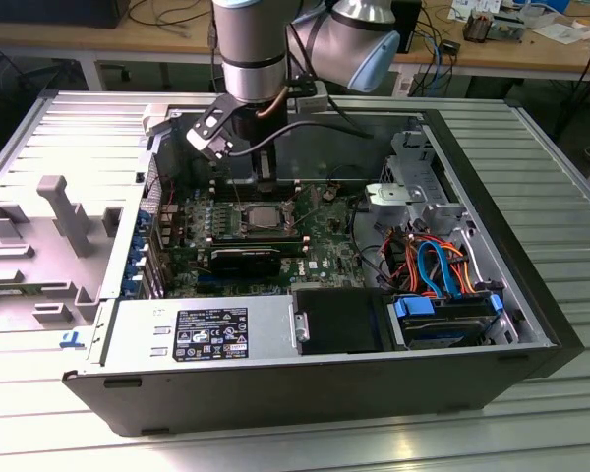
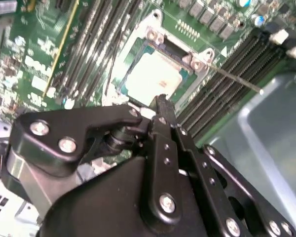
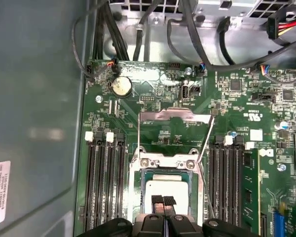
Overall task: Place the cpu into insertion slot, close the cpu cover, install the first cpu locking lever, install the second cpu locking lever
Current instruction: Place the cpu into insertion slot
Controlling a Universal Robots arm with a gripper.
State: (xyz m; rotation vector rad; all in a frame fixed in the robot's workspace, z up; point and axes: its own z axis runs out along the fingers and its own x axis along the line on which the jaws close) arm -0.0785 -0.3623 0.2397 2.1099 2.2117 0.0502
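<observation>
Pincer (image 3: 163,201): black linkage arms, two ribbed fingertips brought together side by side, nothing gripped between them. The tips are poised directly over the cpu (image 3: 165,186); contact not determinable. Item, cpu: small square chip with a pale silver top, seated in the insertion slot (image 3: 133,192), with a green substrate edge visible around the metal in the second wrist view. Item, insertion slot: silver-rimmed square socket on the green motherboard (image 3: 153,101), flanked on two opposite sides by black memory slots (image 3: 106,182). Item, cpu cover (image 3: 175,116): silver frame plate, in the first wrist view apparently lifted off the chip. Its end strip and two thin side rails reach away from the socket's far rim; exact tilt not determinable. Item, locking lever (image 2: 232,76): thin metal rod, in the second wrist view projecting from a socket corner across the memory slots, standing free of the rim. Item, coin cell (image 3: 121,86): round, silver, near the board's edge. Item, computer case (image 1: 275,398): dark, lying open on a ribbed metal counter (image 1: 531,423), with a silver power supply (image 1: 202,334) along its near side in the exterior view. The arm (image 1: 251,49) reaches down from above onto the board.
</observation>
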